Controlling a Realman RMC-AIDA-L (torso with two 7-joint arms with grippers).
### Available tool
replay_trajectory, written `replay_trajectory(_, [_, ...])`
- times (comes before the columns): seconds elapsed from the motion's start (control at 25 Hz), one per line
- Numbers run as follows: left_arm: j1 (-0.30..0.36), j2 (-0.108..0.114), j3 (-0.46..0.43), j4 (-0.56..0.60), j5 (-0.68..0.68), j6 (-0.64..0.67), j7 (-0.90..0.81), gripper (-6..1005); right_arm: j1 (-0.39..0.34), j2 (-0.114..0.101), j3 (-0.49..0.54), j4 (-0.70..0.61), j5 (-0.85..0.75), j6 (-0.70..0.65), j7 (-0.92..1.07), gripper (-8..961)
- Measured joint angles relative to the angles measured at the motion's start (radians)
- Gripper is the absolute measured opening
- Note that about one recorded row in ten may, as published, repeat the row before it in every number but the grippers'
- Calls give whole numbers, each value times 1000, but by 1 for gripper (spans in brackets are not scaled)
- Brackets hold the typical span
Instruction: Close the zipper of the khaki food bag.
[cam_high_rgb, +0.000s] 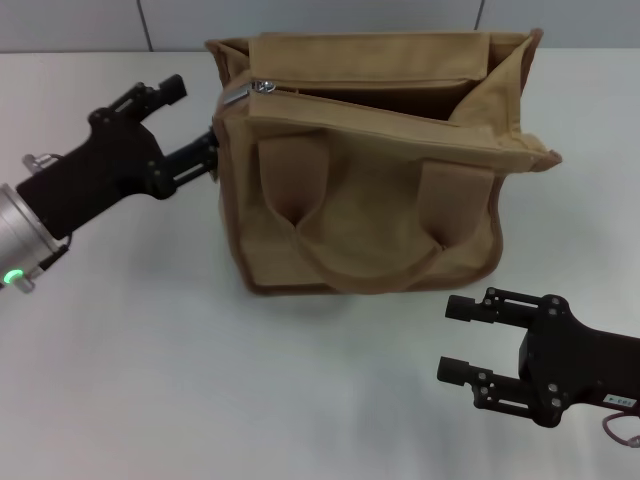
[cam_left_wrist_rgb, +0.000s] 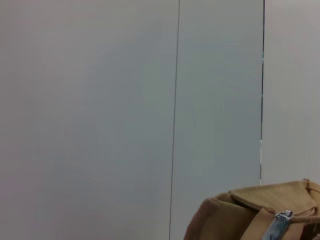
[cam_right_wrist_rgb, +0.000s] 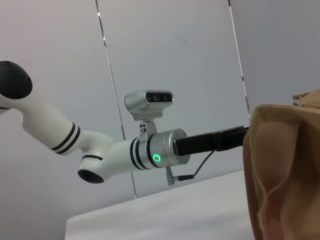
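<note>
Left gripper: black two-finger gripper on the white-and-silver left arm, at the bag's left end. Fingers spread, one up near the top corner, one against the side wall. Holding nothing. Looks staged there because the slider sits at that same end.
Zipper: tan track along the bag's top edge, small silver metal slider and pull tab parked at the left corner. Track runs open to the right, so closing is not yet started by my read.
Pull tab: the left wrist view shows it hanging free at the corner, nothing touching it.
Bag: boxy khaki canvas food bag with brown trim, standing upright mid-table, mouth gaping, right end flared out. One looped fabric handle flops down the front face, clear of the zipper line.
Right gripper: black two-finger gripper, low and in front of the bag's right corner, apart from it. Fingers spread, empty. Likely waiting to brace the far end.
Table: plain white flat top, matte.
Room: pale grey panelled wall with thin vertical seams behind.
</note>
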Motion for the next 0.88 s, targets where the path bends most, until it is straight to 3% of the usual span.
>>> replay_trajectory(0.2, [4, 1, 40, 37, 2, 1, -36, 737, 13, 0, 0, 16, 0, 11, 0, 642])
replay_trajectory(0.52, [-71, -9, 52, -5, -38, -86, -49, 727, 19, 0, 0, 23, 0, 18, 0, 643])
replay_trajectory(0.72, [-54, -8, 57, -9, -140, -74, -59, 722, 14, 0, 2, 23, 0, 22, 0, 643])
replay_trajectory(0.88, [-46, -6, 69, -9, -143, -61, -64, 717, 15, 0, 3, 23, 1, 24, 0, 643])
